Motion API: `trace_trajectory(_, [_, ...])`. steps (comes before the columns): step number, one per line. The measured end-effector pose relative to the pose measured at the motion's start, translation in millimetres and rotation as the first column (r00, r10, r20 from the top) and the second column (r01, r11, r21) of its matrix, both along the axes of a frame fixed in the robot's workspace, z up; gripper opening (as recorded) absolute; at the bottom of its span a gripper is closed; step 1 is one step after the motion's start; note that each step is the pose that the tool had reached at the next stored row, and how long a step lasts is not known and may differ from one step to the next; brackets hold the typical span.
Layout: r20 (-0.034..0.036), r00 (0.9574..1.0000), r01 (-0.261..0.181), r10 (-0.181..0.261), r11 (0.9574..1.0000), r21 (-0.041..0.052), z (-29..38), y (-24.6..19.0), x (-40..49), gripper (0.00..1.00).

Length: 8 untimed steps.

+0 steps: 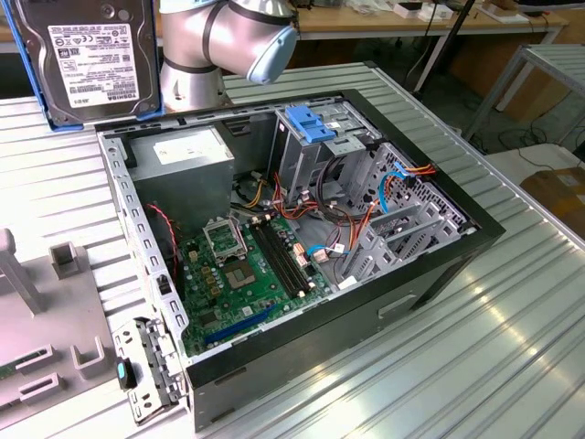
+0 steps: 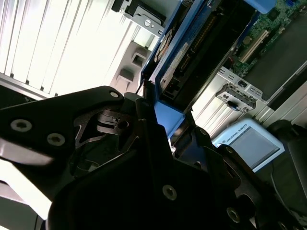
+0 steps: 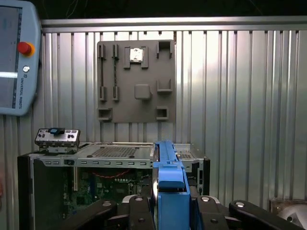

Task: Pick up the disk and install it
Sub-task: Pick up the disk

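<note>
The disk (image 1: 90,57), a grey metal drive with a pale label and a blue carrier rail, hangs upright in the air at the exterior view's upper left, behind the open computer case (image 1: 302,238). In the first wrist view the disk (image 3: 169,178) stands edge-on, with my gripper (image 3: 171,211) shut on its blue carrier and a black finger (image 3: 136,211) on each side. In the second wrist view the disk (image 2: 192,48) reaches out from my gripper (image 2: 165,127) towards the case. The arm's grey joint (image 1: 224,37) sits beside the disk.
Inside the case are a green motherboard (image 1: 251,270), a power supply (image 1: 187,155) and a tall metal drive cage with a blue bracket (image 1: 315,123) on top. A grey fixture plate (image 1: 46,320) lies at the exterior view's left. A teach pendant (image 3: 14,57) lies off to the near left of the case, outside the exterior view.
</note>
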State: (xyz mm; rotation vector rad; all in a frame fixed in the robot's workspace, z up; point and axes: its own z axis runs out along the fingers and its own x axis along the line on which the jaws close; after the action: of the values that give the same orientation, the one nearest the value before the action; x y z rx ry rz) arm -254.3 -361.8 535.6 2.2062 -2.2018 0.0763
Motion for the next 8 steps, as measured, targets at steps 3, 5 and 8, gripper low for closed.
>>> trace_trajectory(3, [0.0, 1.0, 0.0, 0.0, 1.0, 0.0, -0.1, 0.0, 5.8, 0.37])
trace_trajectory(5, [0.0, 1.0, 0.0, 0.0, 1.0, 0.0, -0.2, 0.0, 10.7, 0.37])
trace_trajectory(8, [0.0, 1.0, 0.0, 0.0, 1.0, 0.0, -0.3, 0.0, 16.1, 0.37])
